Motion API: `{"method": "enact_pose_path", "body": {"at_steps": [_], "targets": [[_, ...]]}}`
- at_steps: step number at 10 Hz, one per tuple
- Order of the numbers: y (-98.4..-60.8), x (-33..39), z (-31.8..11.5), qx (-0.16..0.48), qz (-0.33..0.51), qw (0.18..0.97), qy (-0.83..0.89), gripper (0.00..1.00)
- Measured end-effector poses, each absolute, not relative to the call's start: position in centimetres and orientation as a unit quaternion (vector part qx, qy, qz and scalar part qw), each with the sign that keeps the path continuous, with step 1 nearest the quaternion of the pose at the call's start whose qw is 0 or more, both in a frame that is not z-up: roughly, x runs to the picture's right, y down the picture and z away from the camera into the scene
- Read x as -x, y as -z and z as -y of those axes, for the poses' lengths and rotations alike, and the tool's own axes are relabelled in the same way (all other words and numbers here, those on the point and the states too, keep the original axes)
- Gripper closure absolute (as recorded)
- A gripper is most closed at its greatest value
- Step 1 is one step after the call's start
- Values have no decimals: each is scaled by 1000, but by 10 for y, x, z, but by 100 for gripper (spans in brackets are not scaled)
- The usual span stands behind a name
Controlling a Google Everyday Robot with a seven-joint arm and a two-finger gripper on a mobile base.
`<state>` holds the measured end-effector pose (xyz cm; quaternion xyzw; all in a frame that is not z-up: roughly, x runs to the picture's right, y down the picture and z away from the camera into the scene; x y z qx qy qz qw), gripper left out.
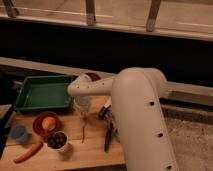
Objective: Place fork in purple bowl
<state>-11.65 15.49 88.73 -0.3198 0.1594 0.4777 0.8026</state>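
Note:
The slim silver fork (83, 129) lies on the wooden table, pointing towards the front edge. My gripper (83, 111) is closed on the fork's far end, at the end of the white arm (135, 100). The purple bowl (93, 76) stands behind the arm at the table's back, and the wrist hides most of it.
A green tray (42, 92) sits at the back left. An orange-red bowl (41, 126) holding an orange, a white cup (59, 141), a blue cup (19, 133) and a carrot (27, 152) are at the front left. A black-handled utensil (107, 138) lies right of the fork.

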Motion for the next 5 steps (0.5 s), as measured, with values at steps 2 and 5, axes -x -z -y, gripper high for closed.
{"method": "enact_pose_path", "body": {"at_steps": [2, 5], "targets": [[-885, 110, -150, 313, -158, 804, -480, 100], [-865, 94, -105, 286, -132, 809, -496, 100]]}}
